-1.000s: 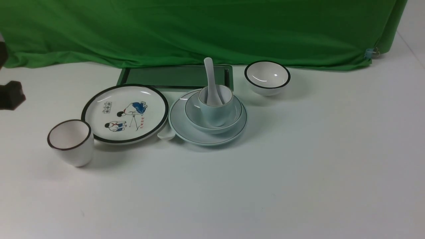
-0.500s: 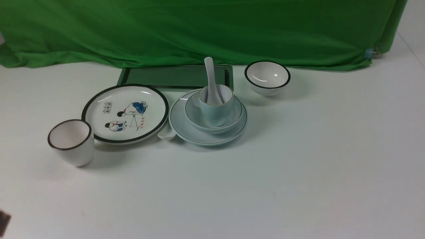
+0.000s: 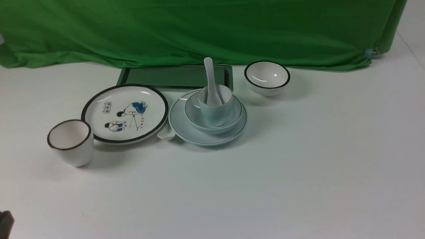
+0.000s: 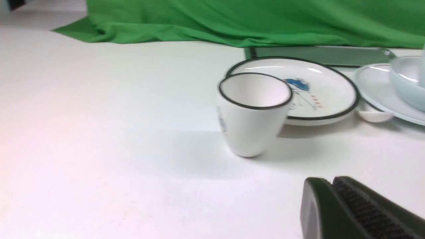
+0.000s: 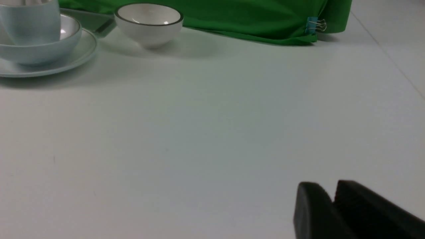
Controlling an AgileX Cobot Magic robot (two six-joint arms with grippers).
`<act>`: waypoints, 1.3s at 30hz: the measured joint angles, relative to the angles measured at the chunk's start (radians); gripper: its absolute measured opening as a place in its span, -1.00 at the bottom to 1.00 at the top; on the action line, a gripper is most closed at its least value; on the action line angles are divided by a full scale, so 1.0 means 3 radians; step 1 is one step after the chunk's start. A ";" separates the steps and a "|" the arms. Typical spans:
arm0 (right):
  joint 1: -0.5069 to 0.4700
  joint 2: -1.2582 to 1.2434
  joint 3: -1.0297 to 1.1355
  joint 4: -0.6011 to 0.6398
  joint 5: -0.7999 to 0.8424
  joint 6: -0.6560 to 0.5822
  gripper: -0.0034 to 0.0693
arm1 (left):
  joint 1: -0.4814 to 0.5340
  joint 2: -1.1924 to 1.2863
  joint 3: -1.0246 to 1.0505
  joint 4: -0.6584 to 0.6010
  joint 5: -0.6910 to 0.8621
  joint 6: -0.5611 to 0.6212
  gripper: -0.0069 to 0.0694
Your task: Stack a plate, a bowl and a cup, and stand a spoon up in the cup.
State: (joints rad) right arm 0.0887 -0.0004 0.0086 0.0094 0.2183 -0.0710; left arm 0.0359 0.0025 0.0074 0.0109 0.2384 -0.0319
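Now cup (image 3: 215,108) in bowl (image 3: 232,114) on plate (image 3: 186,127), spoon (image 3: 210,79) upright inside; left jaws pressed together, right jaws part open (both empty).

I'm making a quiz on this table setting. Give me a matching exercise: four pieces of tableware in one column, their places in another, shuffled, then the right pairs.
Things:
1. spoon
2. cup
3. bowl
4. plate

Places:
A. directly on the table
B. inside the bowl
C. standing in the cup
D. on the plate

Pairs: 1-C, 2-B, 3-D, 4-A
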 joint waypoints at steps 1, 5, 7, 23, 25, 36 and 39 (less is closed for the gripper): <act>0.0000 0.0000 0.0000 0.0000 0.0000 0.0000 -0.53 | -0.0018 0.0000 0.0000 -0.0009 0.0005 0.0009 -0.84; 0.0000 0.0000 0.0000 0.0000 0.0000 0.0000 -0.51 | -0.0078 0.0000 0.0000 -0.0015 0.0007 0.0040 -0.84; 0.0000 0.0000 0.0000 0.0000 0.0000 0.0000 -0.51 | -0.0102 0.0000 0.0000 -0.0036 0.0007 0.0042 -0.84; 0.0000 0.0000 0.0000 0.0000 0.0000 0.0000 -0.43 | -0.0150 0.0000 0.0000 -0.0005 0.0007 0.0065 -0.84; 0.0000 0.0000 0.0000 0.0000 0.0000 0.0000 -0.41 | -0.0150 0.0000 0.0000 -0.0005 0.0007 0.0065 -0.84; 0.0000 0.0000 0.0000 0.0000 0.0000 0.0000 -0.36 | -0.0150 0.0000 0.0000 -0.0005 0.0007 0.0065 -0.84; 0.0000 0.0000 0.0000 0.0000 0.0000 0.0000 -0.35 | -0.0150 0.0000 0.0000 -0.0005 0.0007 0.0065 -0.84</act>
State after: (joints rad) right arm 0.0887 -0.0004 0.0086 0.0094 0.2183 -0.0710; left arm -0.0090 0.0025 0.0074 0.0093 0.2407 -0.0124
